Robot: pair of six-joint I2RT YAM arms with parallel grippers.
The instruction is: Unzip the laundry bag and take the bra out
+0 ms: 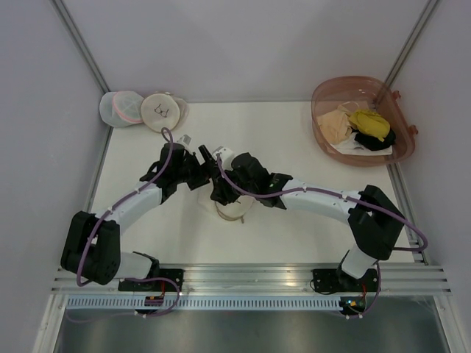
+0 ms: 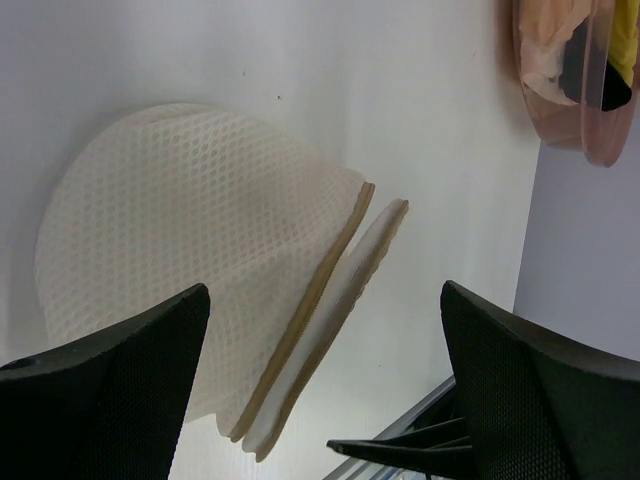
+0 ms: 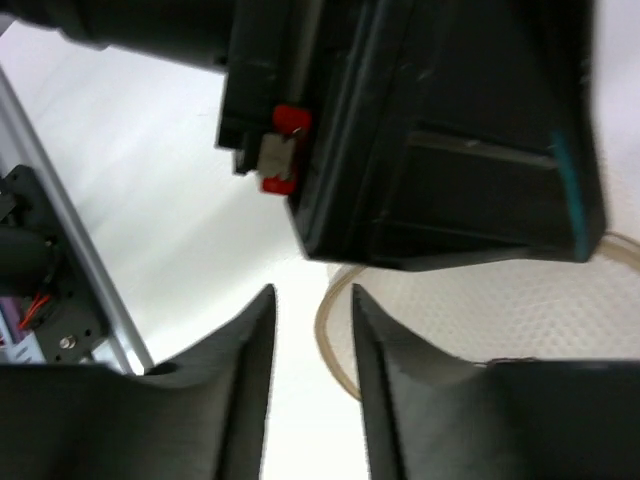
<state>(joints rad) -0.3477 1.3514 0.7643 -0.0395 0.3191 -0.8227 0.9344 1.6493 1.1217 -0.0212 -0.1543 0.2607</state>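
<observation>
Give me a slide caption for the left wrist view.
Open left pincer over the cream mesh bag, its rim gaping apart.

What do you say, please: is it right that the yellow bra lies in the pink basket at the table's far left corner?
Not quite: the side is wrong. The top external view shows the yellow bra lying in the pink basket at the table's far right corner, not the far left.
</observation>
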